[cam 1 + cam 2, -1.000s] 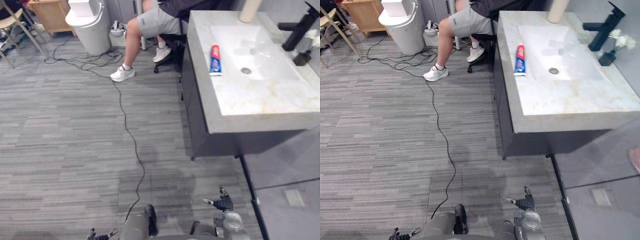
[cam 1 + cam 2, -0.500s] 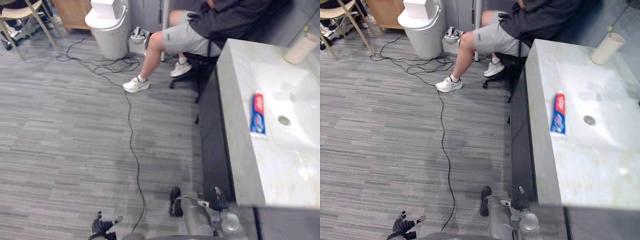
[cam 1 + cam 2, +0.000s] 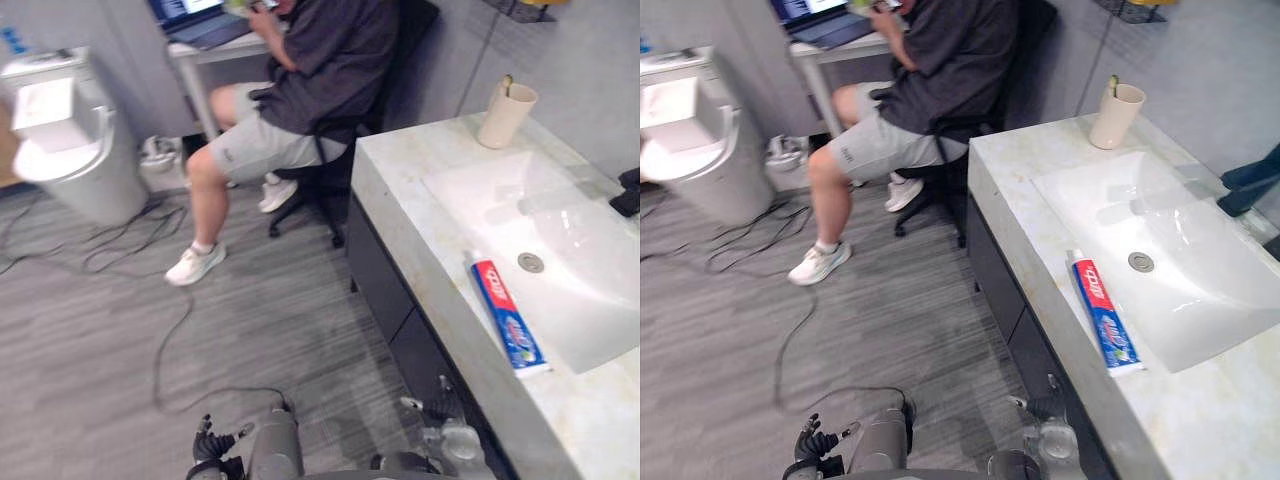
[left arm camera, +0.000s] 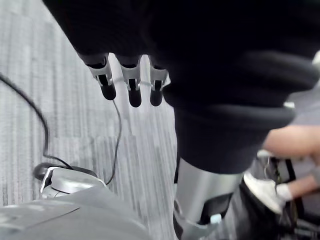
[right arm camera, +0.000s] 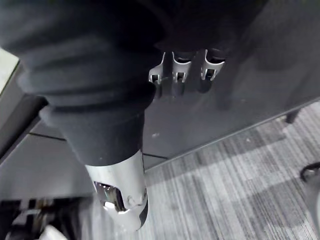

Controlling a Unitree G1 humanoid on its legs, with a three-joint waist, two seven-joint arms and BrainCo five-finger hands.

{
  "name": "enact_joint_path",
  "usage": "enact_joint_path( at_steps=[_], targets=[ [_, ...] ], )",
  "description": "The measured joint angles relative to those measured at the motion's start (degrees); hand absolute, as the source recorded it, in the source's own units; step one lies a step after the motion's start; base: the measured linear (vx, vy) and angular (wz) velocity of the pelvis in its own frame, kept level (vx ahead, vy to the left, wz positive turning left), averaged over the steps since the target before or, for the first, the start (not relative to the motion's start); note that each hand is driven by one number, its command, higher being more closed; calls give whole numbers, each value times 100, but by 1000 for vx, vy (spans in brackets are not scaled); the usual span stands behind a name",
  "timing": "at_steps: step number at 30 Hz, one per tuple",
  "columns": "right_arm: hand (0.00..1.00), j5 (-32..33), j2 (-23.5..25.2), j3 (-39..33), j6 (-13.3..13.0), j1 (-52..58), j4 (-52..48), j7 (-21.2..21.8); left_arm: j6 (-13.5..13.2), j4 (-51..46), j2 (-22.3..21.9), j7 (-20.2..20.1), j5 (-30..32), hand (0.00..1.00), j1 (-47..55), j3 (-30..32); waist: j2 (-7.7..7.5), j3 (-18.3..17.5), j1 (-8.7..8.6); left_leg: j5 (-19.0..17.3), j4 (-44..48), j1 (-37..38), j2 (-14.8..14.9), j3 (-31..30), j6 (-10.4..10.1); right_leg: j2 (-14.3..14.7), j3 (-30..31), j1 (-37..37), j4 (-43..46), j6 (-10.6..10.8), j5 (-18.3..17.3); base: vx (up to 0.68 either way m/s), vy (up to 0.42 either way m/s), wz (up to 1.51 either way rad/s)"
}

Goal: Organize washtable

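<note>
ahead, on the right, a washtable (image 3: 1012, 172) with a pale marble top over a dark cabinet front (image 3: 998, 288) runs from near to far. a white sink (image 3: 1210, 300) is set into the top. a red, white and blue toothpaste tube (image 3: 1103, 313) lies flat on the top along the sink's left rim, cap end pointing far. a beige cup (image 3: 1114, 116) stands upright at the far corner with something slim standing in it. a black tap (image 3: 1248, 180) shows at the right edge.

the left hand (image 3: 816, 444) hangs low over the grey floor at near left, its fingers (image 4: 133, 86) loose and spread, holding nothing. the right hand (image 3: 1040, 407) hangs low, just beside the cabinet front, fingers (image 5: 181, 71) relaxed and empty.

at far, a person (image 3: 940, 70) in a dark top and grey shorts sits on a black chair (image 3: 938, 182) at a desk with a laptop (image 3: 825, 22). a white bin (image 3: 702, 165) stands at far left.
</note>
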Motion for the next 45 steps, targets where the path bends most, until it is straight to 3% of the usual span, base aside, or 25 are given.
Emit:
enact_joint_path(
  at_steps=[1,3,5,6,8,9,10,11,12,13,14,16,19,21,22,23,24,26,27,34,37,45],
  targets=[
    [0,14,14,-53,-1,-37,11,-7,19,-3,26,-3,7,0,-23,-5,-44,7,5,-133,-47,359,99,559,85,-290,-785,-188,340,-27,80,277,448,-225],
    [0,111,36,-125,-45,-75,16,-2,41,3,20,-19,9,0,-139,-98,20,-10,-36,-191,-441,1002,150,1377,79,-564,-2022,-366,520,-33,57,175,361,-196],
    [0,103,21,-129,-81,-155,131,0,44,57,58,-28,11,0,-384,-220,65,-21,-40,-194,-754,1262,159,1902,82,-534,-2669,-555,452,-31,58,103,245,-155],
    [0,96,18,-181,-93,-335,491,3,28,202,135,-39,9,0,-558,-294,68,-21,-129,-192,-881,1369,154,2245,85,-515,-3221,-676,246,-52,77,107,228,-168],
    [0,90,14,-323,-73,-550,1003,5,40,492,248,-59,-2,0,-784,-354,64,-19,-274,-192,-1020,1491,48,2462,85,-492,-3956,-745,-118,-333,248,122,101,-123],
    [0,94,7,-519,-59,-506,1092,9,84,607,285,-126,1,0,-845,-397,15,-37,-358,-213,-1009,1581,-90,2496,49,-430,-3975,-671,-456,-589,460,217,-24,-70],
    [0,185,-4,-685,-79,-457,1062,32,119,636,230,-154,1,0,-875,-409,48,-17,-406,-295,-748,1619,-24,2501,-83,-349,-3899,-560,-581,-725,567,235,-44,-64],
    [0,185,-32,-765,-91,-472,1025,42,126,622,174,-156,12,0,-864,-415,131,36,-443,-320,-327,1611,154,2454,-126,-264,-3878,-395,-640,-709,555,220,-62,-53],
    [0,198,-125,-781,-98,-449,992,83,129,592,100,-159,25,0,-857,-415,318,127,-443,-279,791,1417,574,2200,-136,-56,-3756,-131,-735,-708,472,134,-46,-54],
    [0,206,-168,-782,-98,-441,953,99,129,562,29,-162,26,0,-857,-415,407,147,-452,-214,1253,1302,733,2035,-90,53,-3672,-34,-747,-730,437,176,-64,-80],
    [0,216,-224,-775,-78,-443,939,100,128,519,-104,-163,33,0,-798,-425,539,149,-355,-102,2159,934,1019,1633,36,251,-3468,87,-777,-803,349,261,-32,-106],
    [0,235,-250,-811,-50,-451,1070,100,131,518,-197,-262,56,0,-744,-445,520,124,-200,-222,2445,527,1032,1149,-15,323,-3049,151,-804,-845,263,291,-23,-110],
    [0,353,-201,-1065,-8,-509,1155,90,134,516,-254,-268,55,0,-761,-414,409,157,-153,-237,1357,382,919,684,-18,324,-2679,317,-1004,-704,350,228,1,-72],
    [0,350,-226,-1202,-1,-540,1199,78,131,510,-279,-264,53,0,-791,-396,459,119,-152,-202,144,400,652,77,-78,322,-2365,386,-1139,-587,419,207,153,-83],
    [0,347,-316,-1277,-11,-634,1326,50,133,541,-291,-260,53,0,-805,-394,506,92,-147,-71,-556,487,452,-377,-210,327,-2112,385,-1195,-475,478,195,236,-88],
    [0,347,-348,-1286,-8,-670,1373,40,133,545,-299,-260,49,0,-805,-394,531,81,-142,47,-819,532,408,-478,-287,339,-2012,389,-1211,-418,498,233,323,-112],
    [0,346,-359,-1321,-2,-697,1415,-7,133,616,-284,-261,49,0,-809,-335,496,36,-144,321,-1005,688,310,-437,-434,291,-1748,461,-1363,-211,595,189,274,-75],
    [0,342,-281,-1380,-13,-642,1407,-5,128,635,-272,-251,46,0,-863,-281,381,-65,-168,310,-1022,728,158,-281,-371,136,-1607,531,-1612,-9,734,135,219,-38],
    [0,338,-355,-1230,19,-522,1588,-9,126,898,-275,-246,-19,0,-740,-311,411,-281,-11,262,-1186,708,-545,-15,190,-412,-1330,503,-2391,391,1373,24,60,-7],
    [0,367,-358,-1261,24,-512,1588,-7,126,898,-272,-267,-95,0,-739,-307,409,-284,-10,266,-1209,707,-546,-14,192,-408,-1331,499,-2415,405,1388,0,0,0],
    [0,694,-368,-1323,18,-510,1587,-3,126,898,-268,-290,-303,0,-735,-306,403,-294,-2,300,-1352,843,-570,-21,186,-407,-1365,692,-2631,414,1475,19,-2,3],
    [0,1370,-590,-1646,-84,-634,1485,2,129,883,-33,-530,-678,0,-622,15,399,-381,20,768,-2183,1314,-673,-249,87,-396,-1695,1109,-3030,358,1580,19,-40,17]
  ],
)
